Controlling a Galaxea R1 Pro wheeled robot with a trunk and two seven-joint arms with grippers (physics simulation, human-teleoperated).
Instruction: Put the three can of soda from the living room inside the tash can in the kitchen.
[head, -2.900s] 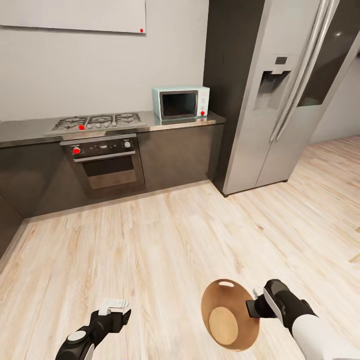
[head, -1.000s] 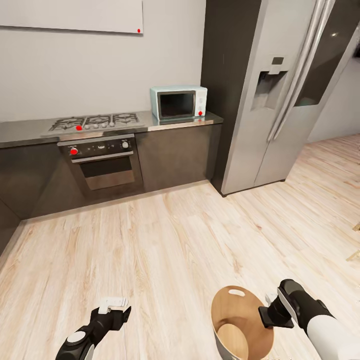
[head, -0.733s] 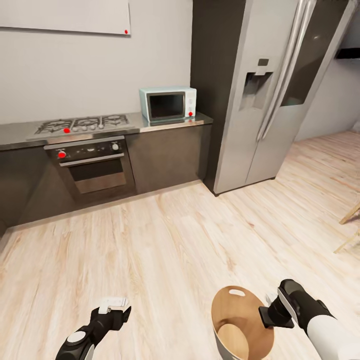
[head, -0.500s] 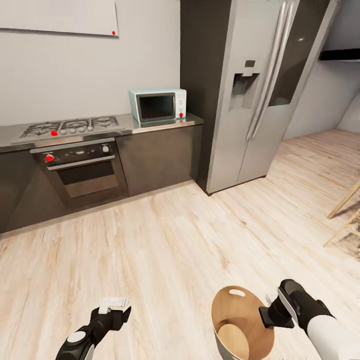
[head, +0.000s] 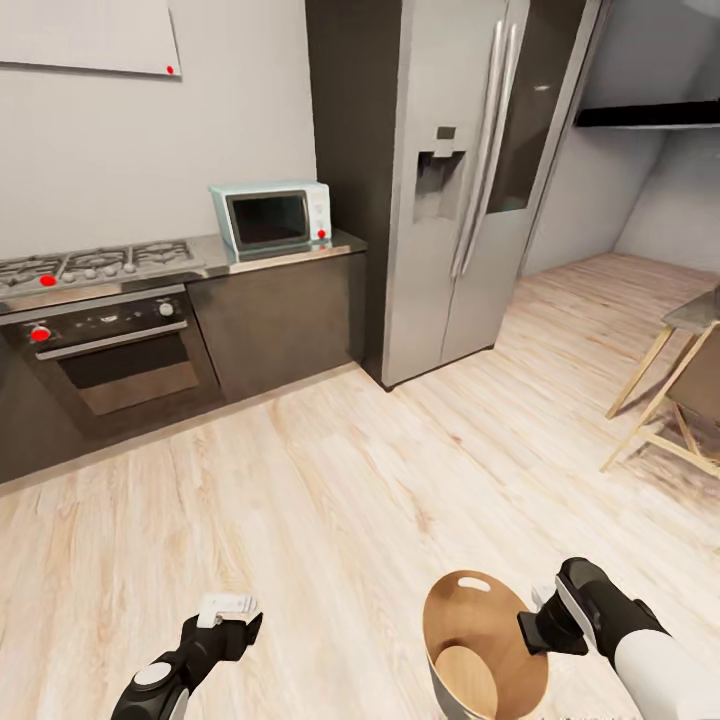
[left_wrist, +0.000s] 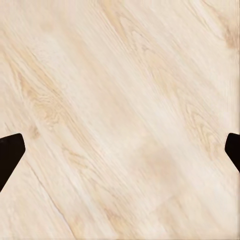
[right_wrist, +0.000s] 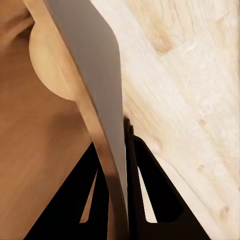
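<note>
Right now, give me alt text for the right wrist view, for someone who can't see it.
The right gripper is clamped on the rim of the grey round bucket with a tan wood-coloured inside, one black finger outside its wall, above pale wood plank flooring.

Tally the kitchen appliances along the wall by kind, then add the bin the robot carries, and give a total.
Fridge: 1
Microwave: 1
Gas hob: 1
Oven: 1
Trash can, rim pinched by the right tool: 1
Total: 5
</note>
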